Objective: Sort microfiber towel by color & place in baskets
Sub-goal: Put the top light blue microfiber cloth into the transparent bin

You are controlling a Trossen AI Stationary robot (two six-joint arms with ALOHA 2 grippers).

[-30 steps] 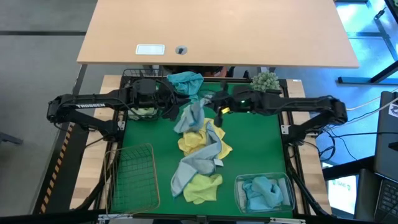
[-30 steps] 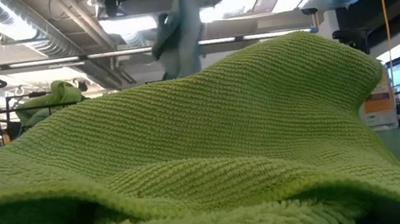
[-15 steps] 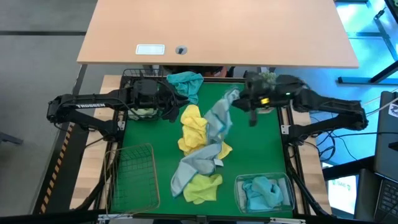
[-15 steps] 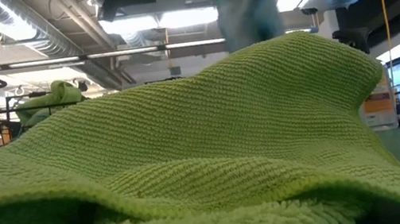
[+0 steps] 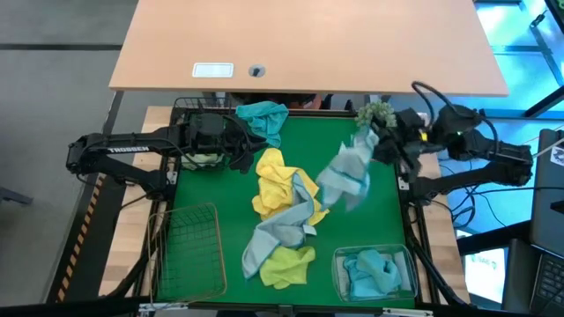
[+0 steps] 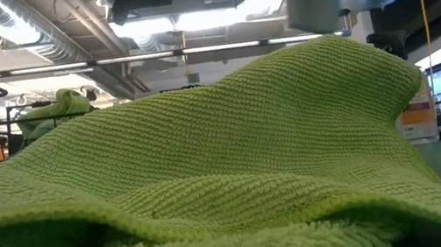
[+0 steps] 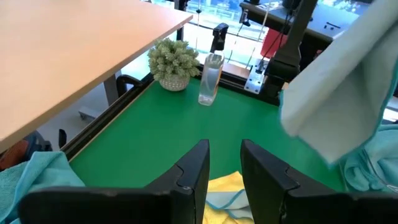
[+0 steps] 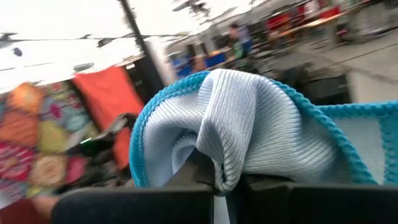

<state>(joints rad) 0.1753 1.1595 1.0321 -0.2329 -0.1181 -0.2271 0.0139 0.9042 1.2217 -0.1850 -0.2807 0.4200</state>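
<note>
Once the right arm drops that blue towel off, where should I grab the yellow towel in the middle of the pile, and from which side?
Grip the raised bunched fold at the far end of the yellow towel, coming straight down from above. That hump stands clear, while its near end runs under the grey-blue towel. The left gripper sits open just beside it; the right gripper is busy holding the light blue towel.

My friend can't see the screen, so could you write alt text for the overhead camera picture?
Seen from above, the right gripper holds a pale blue microfiber towel aloft over the green table mat, near a clear plastic tub of teal towels. Yellow and grey-blue towels lie mid-table; the left gripper waits by the black wire basket.
</note>
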